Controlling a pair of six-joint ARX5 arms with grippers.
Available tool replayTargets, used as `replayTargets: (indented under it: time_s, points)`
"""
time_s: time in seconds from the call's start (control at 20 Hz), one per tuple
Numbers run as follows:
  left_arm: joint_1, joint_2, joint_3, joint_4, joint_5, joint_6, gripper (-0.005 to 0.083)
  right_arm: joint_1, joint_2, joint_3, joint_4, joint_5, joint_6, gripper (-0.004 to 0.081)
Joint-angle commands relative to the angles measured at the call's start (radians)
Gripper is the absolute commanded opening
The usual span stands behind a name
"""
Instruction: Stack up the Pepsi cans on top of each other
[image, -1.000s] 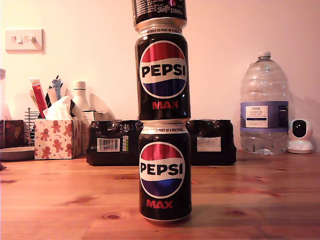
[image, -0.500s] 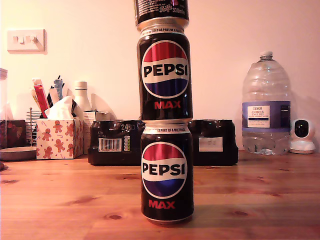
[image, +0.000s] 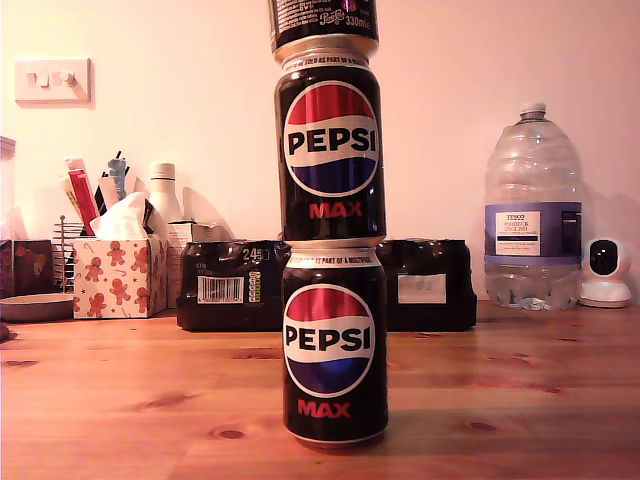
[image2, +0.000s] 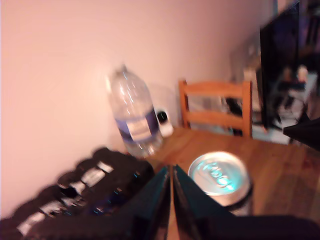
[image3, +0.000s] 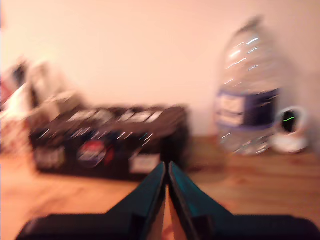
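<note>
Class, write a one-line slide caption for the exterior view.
Three Pepsi cans stacked on a wooden table, multipack and water bottle behind.

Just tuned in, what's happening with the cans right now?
Three Pepsi cans stand stacked on the wooden table: the bottom can, the middle can on it, and a top can mostly cut off by the exterior view's upper edge. Nothing is gripping them. My first gripper is shut and empty beside the silver top of a can. My second gripper is shut and empty, facing the multipack and water bottle. Both wrist views are blurred.
</note>
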Motion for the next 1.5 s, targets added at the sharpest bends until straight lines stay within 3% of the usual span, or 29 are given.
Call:
replayTargets:
  time_s: [0.0,0.3,0.45,0.55,0.8,1.05,1.45]
  points:
    - [0.001,0.001,-0.042,-0.017,-0.003,0.007,0.0004,-0.053,0.006,-0.007,-0.018,0.003,0.007,-0.0012]
    - [0.001,-0.064,-0.113,-0.027,-0.002,0.000,0.0004,-0.217,0.067,-0.007,-0.018,-0.074,0.038,-0.0012]
    - [0.001,-0.103,-0.132,-0.034,-0.002,-0.005,0.0003,-0.249,0.091,-0.007,-0.006,-0.240,0.000,-0.0012]
    - [0.001,-0.121,-0.156,-0.033,-0.004,-0.023,0.0003,-0.249,0.091,-0.008,-0.003,-0.297,-0.023,-0.0012]
    - [0.001,-0.174,-0.254,0.018,-0.014,-0.043,0.0003,-0.249,0.089,-0.066,0.038,-0.307,-0.022,-0.0012]
    - [0.001,-0.252,-0.384,0.093,-0.017,-0.140,0.0001,-0.247,0.086,-0.071,0.042,-0.308,-0.029,-0.0012]
    - [0.025,-0.406,-0.655,0.243,-0.174,-0.188,-0.0021,-0.246,0.086,-0.071,-0.124,-0.311,0.014,-0.0012]
